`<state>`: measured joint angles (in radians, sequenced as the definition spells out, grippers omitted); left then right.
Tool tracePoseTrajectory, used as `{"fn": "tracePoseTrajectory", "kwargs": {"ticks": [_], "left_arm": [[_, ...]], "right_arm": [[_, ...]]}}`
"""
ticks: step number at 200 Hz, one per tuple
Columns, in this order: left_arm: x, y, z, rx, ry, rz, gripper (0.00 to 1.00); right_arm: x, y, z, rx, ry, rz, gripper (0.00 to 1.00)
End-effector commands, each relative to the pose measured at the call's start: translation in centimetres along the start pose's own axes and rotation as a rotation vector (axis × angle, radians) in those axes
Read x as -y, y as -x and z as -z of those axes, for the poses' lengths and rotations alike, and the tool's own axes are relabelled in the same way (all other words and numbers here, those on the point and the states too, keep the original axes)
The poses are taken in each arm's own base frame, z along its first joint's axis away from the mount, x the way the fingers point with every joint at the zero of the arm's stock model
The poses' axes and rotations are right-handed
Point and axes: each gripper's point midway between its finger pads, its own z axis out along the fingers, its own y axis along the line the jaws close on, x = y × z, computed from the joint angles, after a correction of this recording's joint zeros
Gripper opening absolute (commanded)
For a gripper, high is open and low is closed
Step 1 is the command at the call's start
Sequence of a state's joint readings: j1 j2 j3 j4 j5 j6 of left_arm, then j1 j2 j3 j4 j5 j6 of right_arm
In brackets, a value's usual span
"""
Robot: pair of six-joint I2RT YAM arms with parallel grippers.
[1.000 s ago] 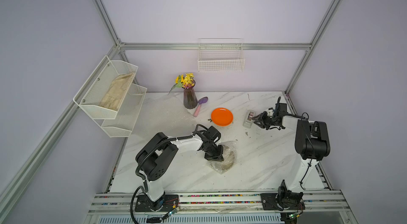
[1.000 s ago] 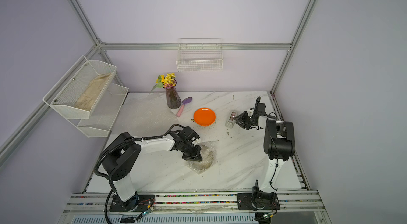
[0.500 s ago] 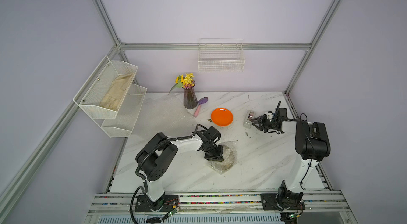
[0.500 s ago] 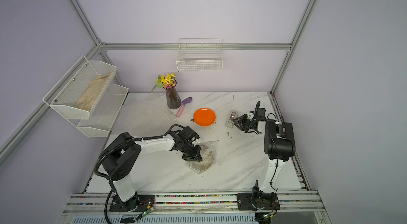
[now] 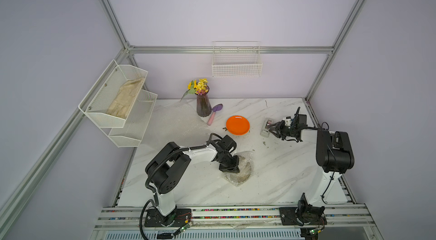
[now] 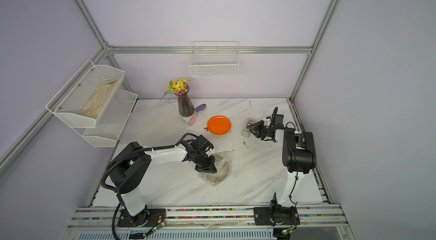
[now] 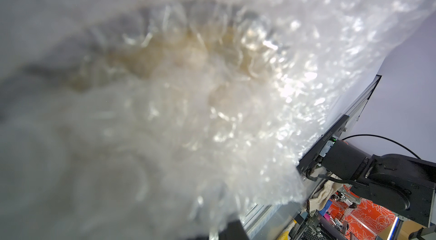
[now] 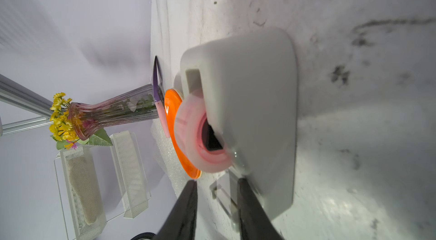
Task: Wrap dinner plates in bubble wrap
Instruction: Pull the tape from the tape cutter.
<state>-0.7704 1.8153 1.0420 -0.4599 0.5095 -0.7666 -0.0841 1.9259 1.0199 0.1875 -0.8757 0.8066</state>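
Left gripper (image 5: pixel 230 168) sits closed, tip against the wrap (image 5: pixel 245 171) at 6 o'clock; I see right gripper (image 5: pixel 270 130) part-open, holding nothing, at the dispenser (image 5: pixel 264 132), 3 o'clock.

No text, brand or number can be read on any item. A black plate (image 7: pixel 329 137), well apart from the left tool (image 5: pixel 229 168), carries a line of white print, too small to read.
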Motion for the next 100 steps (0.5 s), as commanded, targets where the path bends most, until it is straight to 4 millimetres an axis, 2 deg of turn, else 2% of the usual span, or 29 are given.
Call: {"fn": "tracePoseTrajectory", "kwargs": {"ticks": [1,51,100], "left_arm": [[-6.7,-3.2,-2.0,-0.093,0.224,0.097,0.1],[-6.8,-3.3,-2.1,-0.098,0.226,0.099,0.1],[-6.9,-3.3,-2.2,-0.102,0.227,0.101,0.1]], "right_arm": [[1.4,-0.8,-0.8,-0.019,-0.002,-0.034,0.33],[3.0,-1.2,-1.4,-0.019,-0.004,-0.077,0.31],[3.3,-1.2,-2.0,-0.017,0.035,-0.103,0.23]]}}
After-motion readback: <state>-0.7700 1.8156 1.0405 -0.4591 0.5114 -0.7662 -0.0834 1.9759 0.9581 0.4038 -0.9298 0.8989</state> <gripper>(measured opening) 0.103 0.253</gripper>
